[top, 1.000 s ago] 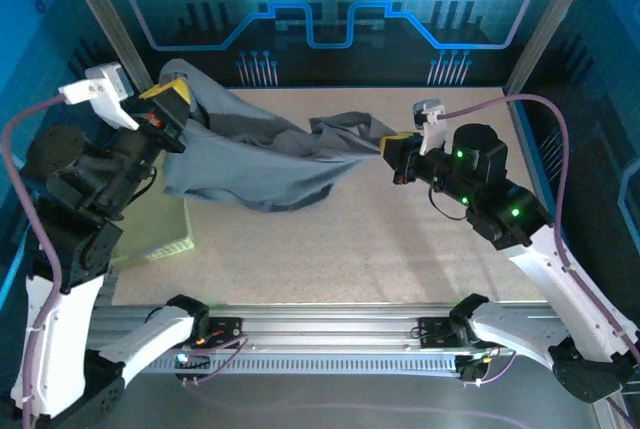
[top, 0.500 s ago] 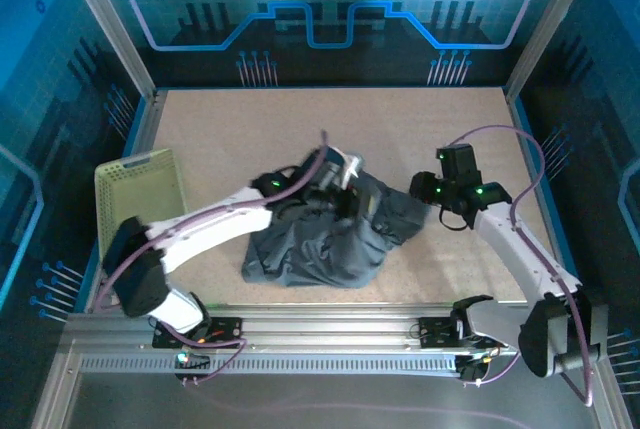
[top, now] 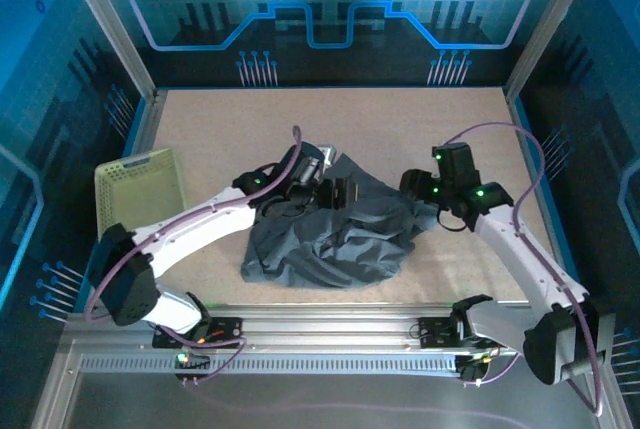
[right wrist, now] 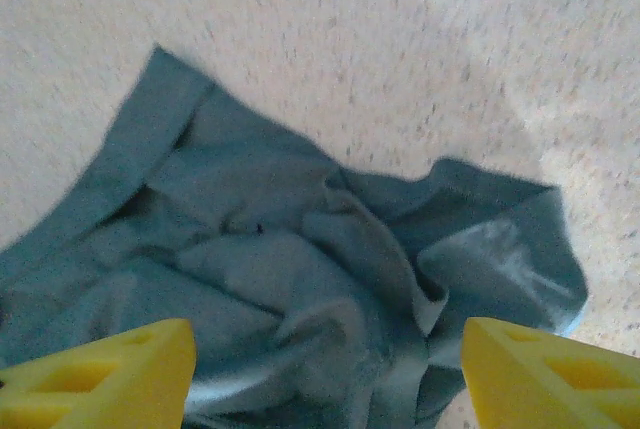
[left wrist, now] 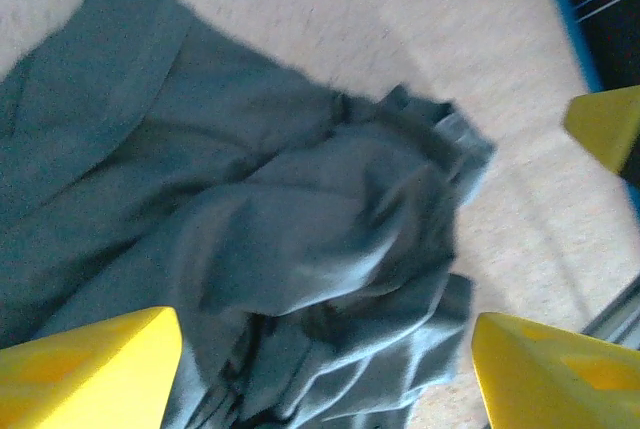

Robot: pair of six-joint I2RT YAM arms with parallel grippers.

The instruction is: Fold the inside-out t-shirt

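T-shirt point(top: 340, 246) heaped, left arm point(top: 200, 226), right arm point(top: 515, 249) extended

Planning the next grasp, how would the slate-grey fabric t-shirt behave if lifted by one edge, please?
Probably floppy: the dark slate-grey fabric t-shirt lies in soft crumpled folds. Its bunched layers would likely sag and unfurl.

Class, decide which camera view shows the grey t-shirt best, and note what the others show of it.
The top external view: the t-shirt lies as one crumpled heap, nearly its whole outline visible. Each wrist view gives a close-up of wrinkled folds and an edge, not the full shape.
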